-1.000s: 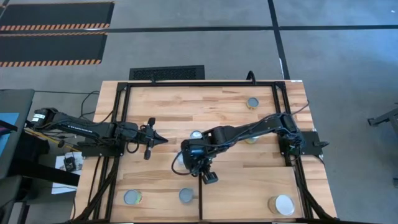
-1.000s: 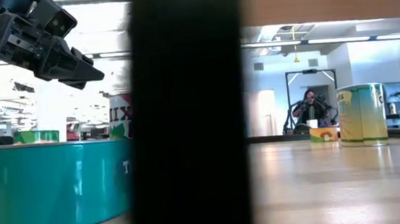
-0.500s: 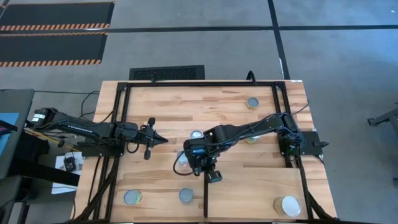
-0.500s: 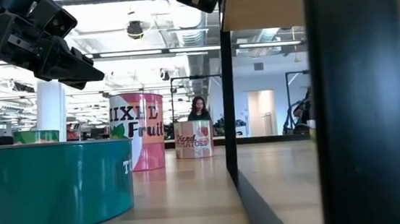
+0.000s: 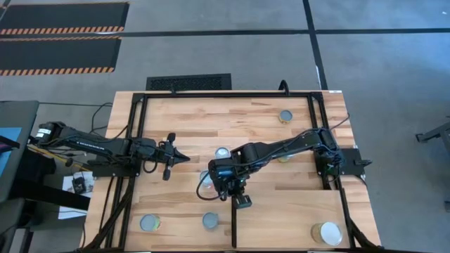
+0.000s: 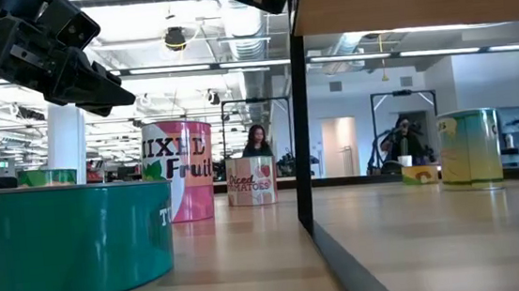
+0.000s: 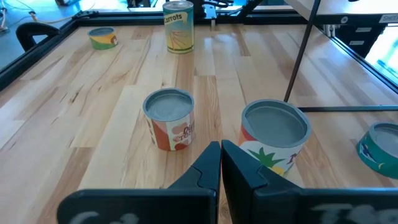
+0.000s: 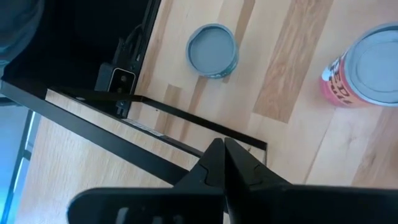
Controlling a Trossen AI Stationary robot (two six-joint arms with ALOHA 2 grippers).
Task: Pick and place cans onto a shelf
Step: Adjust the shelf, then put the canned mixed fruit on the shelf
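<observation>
The shelf [image 5: 288, 214] is a pale plywood panel at the near right, with a black divider [image 5: 234, 218] along its left edge. A white-topped can [image 5: 328, 233] stands on it. My right gripper [image 5: 242, 201] is shut at that left edge, near the far corner. It also shows in the right wrist view [image 8: 219, 148]. My left gripper [image 5: 177, 157] is shut and empty above the table's left half, with two cans [image 7: 169, 118] [image 7: 275, 134] ahead of it. Other cans stand on the tabletop [image 5: 286, 116] [image 5: 222, 152] [image 5: 150, 223] [image 5: 210, 221]. My right gripper's shut fingertips [image 8: 214, 152] stand at the shelf's black edge bar [image 8: 186, 127], by its corner. They come from above, slanting down. The fingers hide the exact place of contact. The shelf stands on the table.
A pink can [image 8: 367, 68] and a grey-topped teal tin [image 8: 212, 50] stand left of the shelf, close to my right gripper. In the low view a teal tin [image 6: 70, 239] is nearest and a yellow-green can [image 6: 469, 149] stands beyond the shelf's upright [image 6: 299, 114]. A black frame [image 5: 140, 140] rims the table.
The shelf has slid along the table toward its right edge, carrying the white-topped can with it. In the low view its near post has swept rightward across the picture. My right gripper has stayed shut at the shelf's left edge and shifted slightly right.
</observation>
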